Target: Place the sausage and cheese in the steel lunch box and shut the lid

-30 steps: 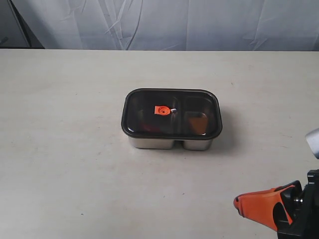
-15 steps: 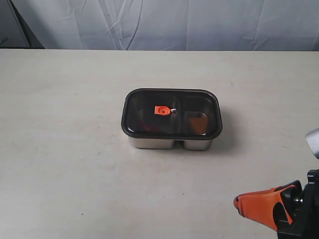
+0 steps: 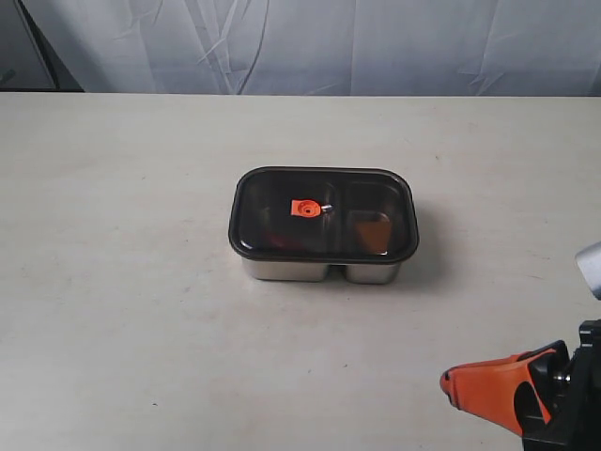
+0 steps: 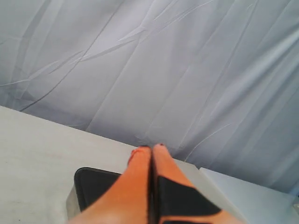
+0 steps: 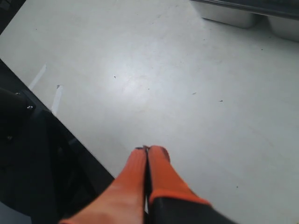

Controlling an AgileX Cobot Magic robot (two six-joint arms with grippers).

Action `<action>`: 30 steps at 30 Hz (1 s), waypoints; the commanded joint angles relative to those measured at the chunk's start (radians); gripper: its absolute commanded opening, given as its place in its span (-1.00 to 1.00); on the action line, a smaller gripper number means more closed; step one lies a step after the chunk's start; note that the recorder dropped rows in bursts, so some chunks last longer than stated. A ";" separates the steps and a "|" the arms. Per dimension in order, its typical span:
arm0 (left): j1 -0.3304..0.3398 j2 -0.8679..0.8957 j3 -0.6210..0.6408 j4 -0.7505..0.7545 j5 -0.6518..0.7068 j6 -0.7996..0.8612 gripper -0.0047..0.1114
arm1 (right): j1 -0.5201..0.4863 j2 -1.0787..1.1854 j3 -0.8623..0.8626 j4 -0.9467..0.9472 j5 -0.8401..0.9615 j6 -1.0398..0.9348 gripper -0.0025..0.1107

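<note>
the pale table (image 3: 122, 282) carries only the steel lunch box (image 3: 319, 272), standing near its middle, lid (image 3: 324, 225) on.

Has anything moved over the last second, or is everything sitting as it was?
Nothing visibly changed. The lid stays on the box, and the right hand stays shut and empty, off to the box's near right. The left hand is also shut and empty.
</note>
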 commanded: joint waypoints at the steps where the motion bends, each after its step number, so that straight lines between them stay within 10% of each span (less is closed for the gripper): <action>1: -0.001 -0.008 0.005 -0.006 0.032 0.070 -0.92 | -0.003 -0.004 0.003 0.003 -0.002 -0.001 -0.97; 7: -0.001 -0.008 -0.018 0.027 0.060 0.124 -0.92 | -0.003 -0.004 0.003 0.003 -0.002 -0.001 -0.97; 10: -0.001 -0.008 -0.055 0.329 0.095 -0.016 -0.92 | -0.003 -0.004 0.003 0.003 -0.002 -0.001 -0.97; 17: -0.001 -0.008 -0.086 1.492 0.078 -1.389 -0.92 | -0.003 -0.004 0.003 0.003 0.005 -0.001 -0.97; 19: -0.001 -0.009 -0.073 1.655 0.081 -1.543 -0.92 | -0.003 -0.004 0.003 0.003 0.005 -0.001 -0.97; 30: 0.024 -0.085 0.024 1.848 0.079 -1.563 -0.92 | -0.003 -0.004 0.003 0.003 0.005 -0.001 -0.97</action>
